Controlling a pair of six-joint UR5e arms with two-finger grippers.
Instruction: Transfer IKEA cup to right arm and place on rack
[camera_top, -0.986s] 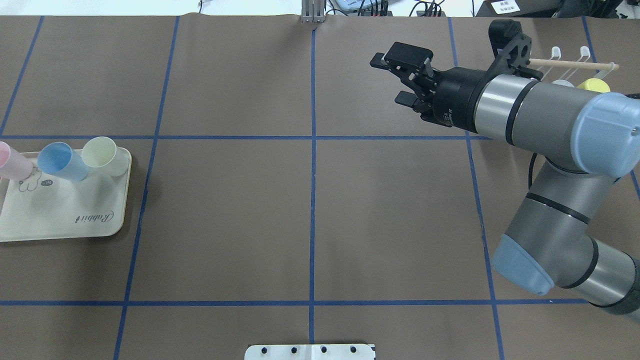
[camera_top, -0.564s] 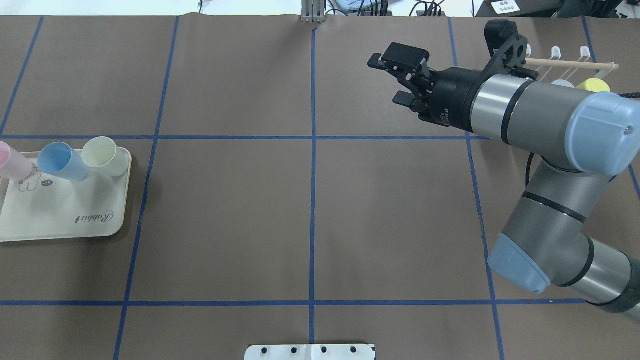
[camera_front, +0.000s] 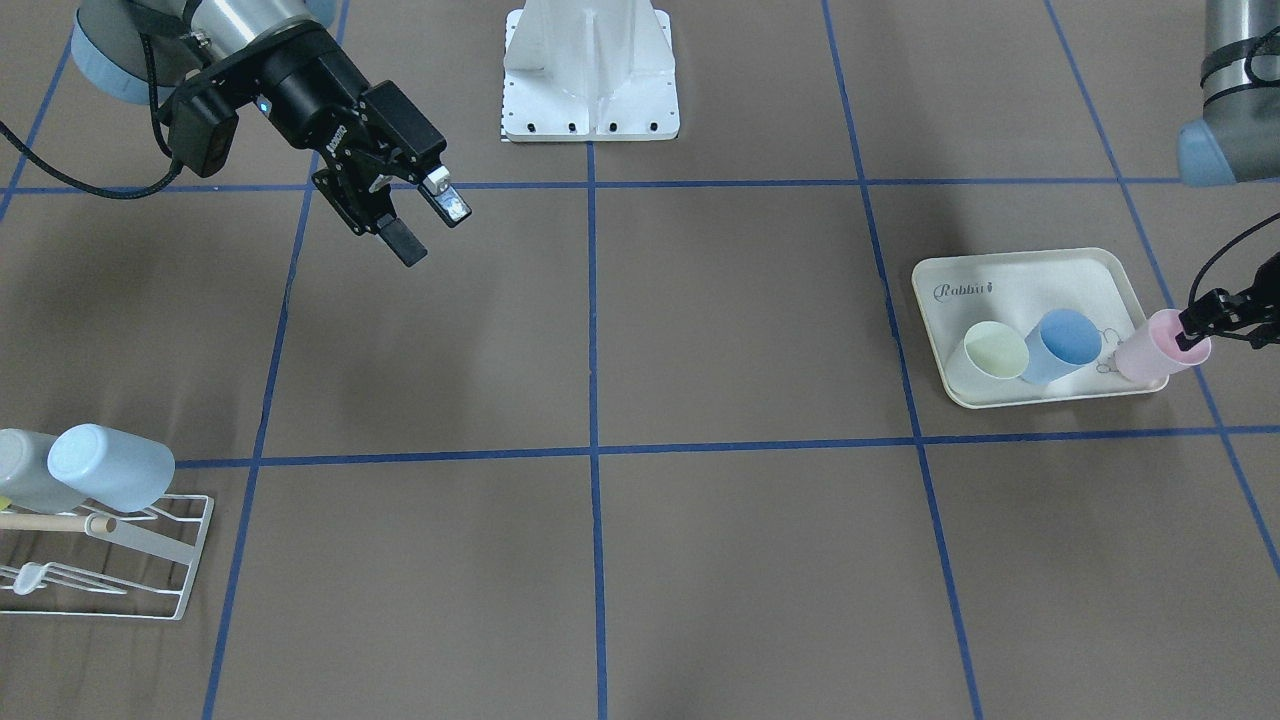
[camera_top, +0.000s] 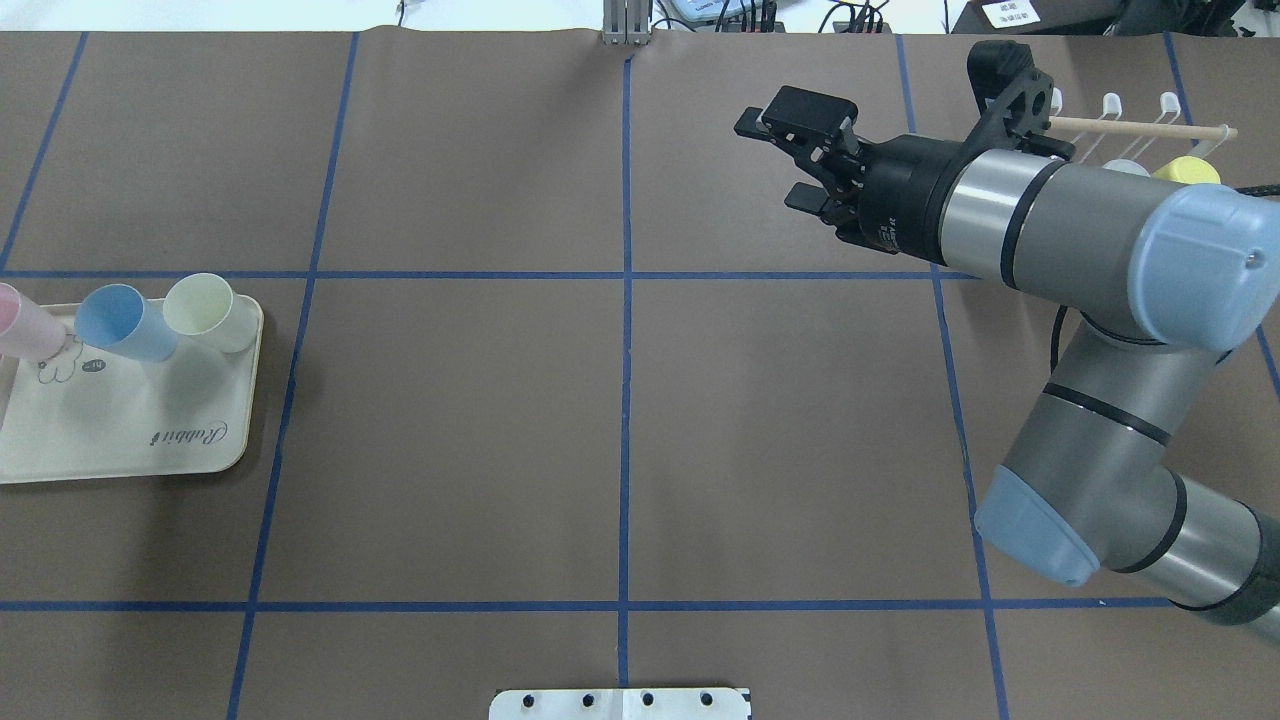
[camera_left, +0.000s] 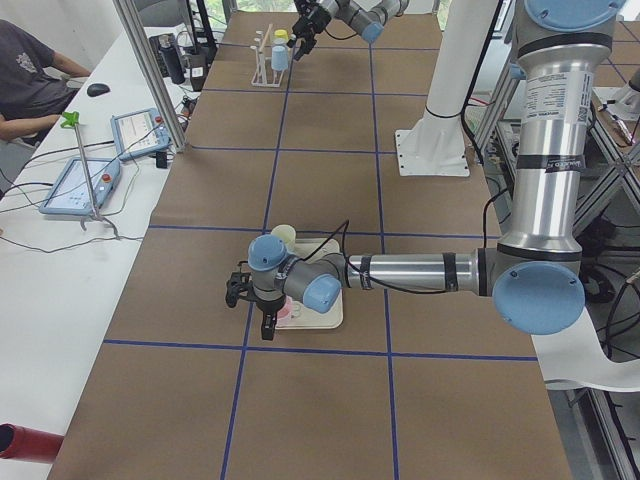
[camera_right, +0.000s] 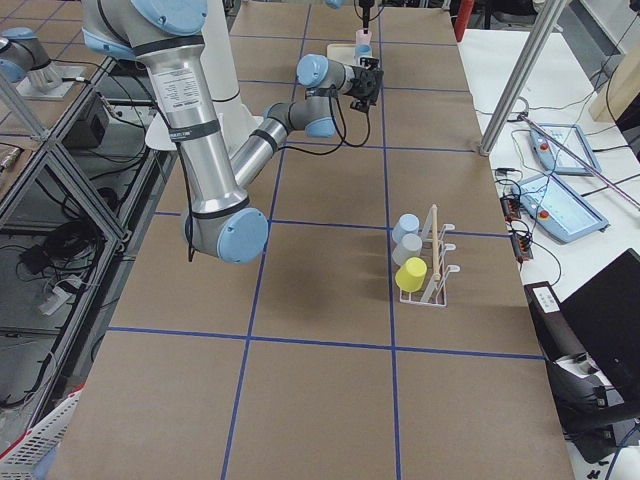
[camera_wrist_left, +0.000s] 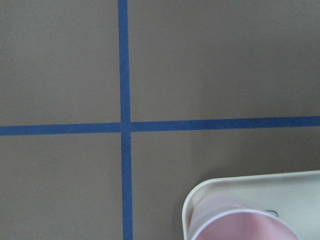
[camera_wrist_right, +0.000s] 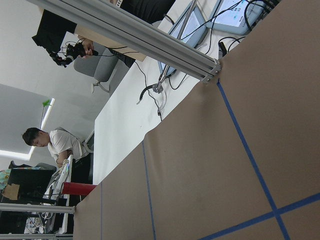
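Nearest the robot: white base plate (camera_top: 620, 703) at the bench (camera_top: 450, 450) edge. The bench top is brown paper with a blue tape grid.

Next out, robot's left side: cream tray (camera_top: 120, 410) with "Rabbit" printed on it in script and a small line drawing near the cups. Three cups stand in a row along its far edge: pale yellow cup (camera_top: 205, 308), blue cup (camera_top: 125, 322), and pink cup (camera_top: 25, 335) at the outer corner.

Left claw (camera_front: 1197, 330) is at the pink cup's rim, with a black fingertip at the mouth. Can't tell if it's pinching the wall or just sitting around it. The left wrist cam shows only the cup rim and the tray corner, no fingers.

Further out, robot's right side: right claw (camera_top: 775, 160) hangs above the bench, fingers spread wide, nothing between them. The white lettering on its black body is too small to read.

Far right corner: white wire rack (camera_front: 150, 545) with a wooden rod (camera_top: 1140, 126) through it, well apart from the tray. A light blue cup (camera_front: 110, 465), a grey cup (camera_front: 20, 470) and a yellow cup (camera_right: 411, 273) are slung on its prongs.

Beyond the bench: white desk (camera_left: 60, 280) with two tablet-type screens (camera_left: 78, 187) and a seated person (camera_left: 30, 75). The white labels back there are unreadable.
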